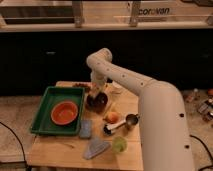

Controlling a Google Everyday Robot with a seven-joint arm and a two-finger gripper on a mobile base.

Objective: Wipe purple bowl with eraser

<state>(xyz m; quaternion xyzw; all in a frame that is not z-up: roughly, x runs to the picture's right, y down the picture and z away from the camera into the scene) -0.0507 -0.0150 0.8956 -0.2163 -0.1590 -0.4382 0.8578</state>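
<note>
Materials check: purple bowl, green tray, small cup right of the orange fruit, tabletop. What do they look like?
Purple bowl: dark and glossy inside, likely glazed ceramic or hard plastic. Green tray: even, dull colour, probably plastic. Cup: grey with bright glints, looks like metal. Table: pale tan, matt, looks like wood. The gripper sits at the purple bowl, over its rim.
</note>
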